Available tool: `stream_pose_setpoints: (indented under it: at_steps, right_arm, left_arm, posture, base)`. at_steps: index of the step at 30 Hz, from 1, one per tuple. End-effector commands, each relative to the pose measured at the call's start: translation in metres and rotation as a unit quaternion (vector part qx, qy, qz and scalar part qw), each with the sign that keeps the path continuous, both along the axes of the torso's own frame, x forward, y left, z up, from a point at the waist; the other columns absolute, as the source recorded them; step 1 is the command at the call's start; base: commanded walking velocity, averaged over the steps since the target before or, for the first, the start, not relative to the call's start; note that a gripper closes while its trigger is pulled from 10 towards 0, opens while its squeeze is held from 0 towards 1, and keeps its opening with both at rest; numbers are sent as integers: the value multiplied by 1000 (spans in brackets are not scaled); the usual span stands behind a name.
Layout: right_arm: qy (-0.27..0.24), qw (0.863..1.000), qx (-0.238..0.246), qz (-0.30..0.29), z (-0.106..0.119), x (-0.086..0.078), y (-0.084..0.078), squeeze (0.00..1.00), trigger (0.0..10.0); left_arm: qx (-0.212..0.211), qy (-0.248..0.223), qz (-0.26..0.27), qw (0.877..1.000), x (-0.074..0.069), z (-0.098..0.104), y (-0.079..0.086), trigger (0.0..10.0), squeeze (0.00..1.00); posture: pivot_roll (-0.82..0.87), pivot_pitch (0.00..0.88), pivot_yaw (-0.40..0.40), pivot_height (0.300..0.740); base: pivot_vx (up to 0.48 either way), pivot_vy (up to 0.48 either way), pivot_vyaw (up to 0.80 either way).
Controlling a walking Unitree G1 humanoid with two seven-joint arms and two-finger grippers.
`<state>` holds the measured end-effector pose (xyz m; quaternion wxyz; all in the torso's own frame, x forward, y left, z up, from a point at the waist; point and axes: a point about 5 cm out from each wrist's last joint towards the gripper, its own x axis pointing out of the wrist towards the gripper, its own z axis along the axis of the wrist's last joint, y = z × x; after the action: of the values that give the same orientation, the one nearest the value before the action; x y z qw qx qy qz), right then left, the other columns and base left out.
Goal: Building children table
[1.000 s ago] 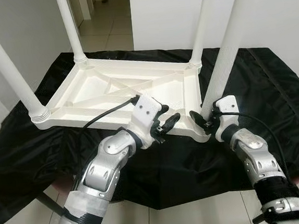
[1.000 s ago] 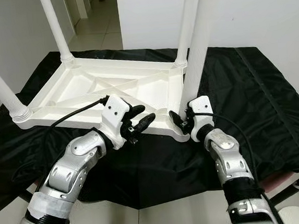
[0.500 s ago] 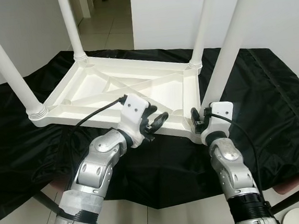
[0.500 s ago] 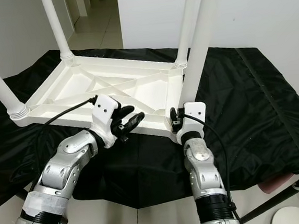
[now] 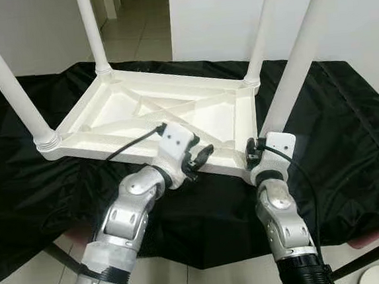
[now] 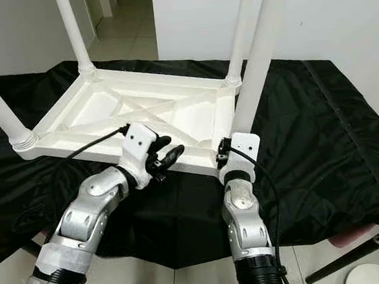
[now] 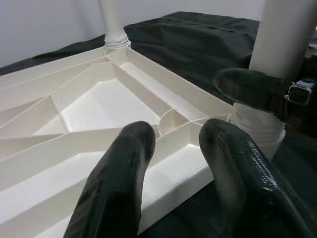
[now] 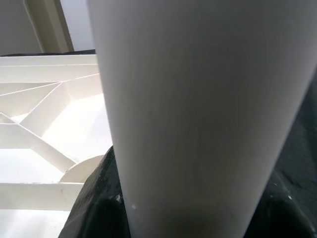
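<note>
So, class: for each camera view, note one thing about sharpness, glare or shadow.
Left eye view: evenly lit and sharp, black cloth soaks up detail. Left wrist view: the left pincer looms large and soft. Right wrist view: the table leg is very near, featureless; the tabletop underside glares white.

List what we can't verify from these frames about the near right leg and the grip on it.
- Near right leg: top cut off by the frame edge in the head views.
- Its socket joint: visible below the right gripper's finger, but full seating can't be judged.
- Right wrist view: leg blocks the fingers; closure unclear.
- Left gripper: fingers open over the tabletop underside; contact unclear.
</note>
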<state>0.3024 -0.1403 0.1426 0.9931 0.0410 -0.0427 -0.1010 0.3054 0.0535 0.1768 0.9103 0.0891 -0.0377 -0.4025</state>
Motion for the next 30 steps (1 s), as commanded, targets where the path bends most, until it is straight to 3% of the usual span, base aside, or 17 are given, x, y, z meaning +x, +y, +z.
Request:
stream_pose_setpoints:
  at_steps: [1, 4, 7, 8, 9, 10, 15, 16, 17, 30]
  right_arm:
    - [22, 1000, 14, -6, -10, -4, -4, 0, 10000]
    - [22, 1000, -1, -13, -10, -5, -6, 0, 10000]
    - [20, 1000, 17, 4, -11, -6, -6, 0, 10000]
    - [21, 999, 30, 15, -11, -6, -5, 216, 10000]
    - [21, 999, 30, 15, -11, -6, -5, 216, 10000]
    - [16, 999, 26, 23, -10, -6, -5, 1000, 10000]
    - [9, 999, 18, 32, -7, -6, -3, 1000, 10000]
    - [3, 999, 6, 38, -6, -7, -1, 290, 10000]
    - [1, 999, -2, 45, -6, -8, 0, 0, 10000]
    - [4, 998, -50, 45, -13, -11, -4, 0, 10000]
  left_arm:
    - [1, -7, 83, 997, 5, -5, 7, 10000, 0]
    - [-4, 2, 86, 996, 6, -6, 6, 10000, 0]
    - [-14, 16, 92, 996, 6, -7, 6, 10000, 0]
    - [-16, 17, 93, 995, 6, -7, 6, 10000, 0]
    - [-16, 17, 93, 995, 6, -7, 6, 10000, 0]
    - [-20, 14, 93, 995, 6, -6, 6, 10000, 0]
    - [-46, 28, 93, 994, 6, -7, 7, 10000, 0]
    - [-49, 29, 94, 994, 5, -8, 7, 10000, 0]
    - [-54, 30, 98, 993, 5, -9, 6, 10000, 0]
    - [-53, 33, 140, 988, 5, -17, 15, 10000, 0]
  posture:
    - [-6, 18, -17, 740]
    - [-1, 24, -23, 740]
    - [4, 27, -25, 740]
    - [4, 27, -25, 740]
    - [4, 27, -25, 740]
    - [4, 27, -26, 740]
    - [-3, 29, -25, 740]
    - [-5, 23, -28, 740]
    - [-2, 19, -30, 740]
    - [-5, 8, -37, 740]
  base:
    - [0, 0, 0]
    - [0, 0, 0]
    - [0, 0, 0]
    - [0, 0, 0]
    - [0, 0, 0]
    - [0, 0, 0]
    - [0, 0, 0]
    - [0, 0, 0]
    - [0, 0, 0]
    - [0, 0, 0]
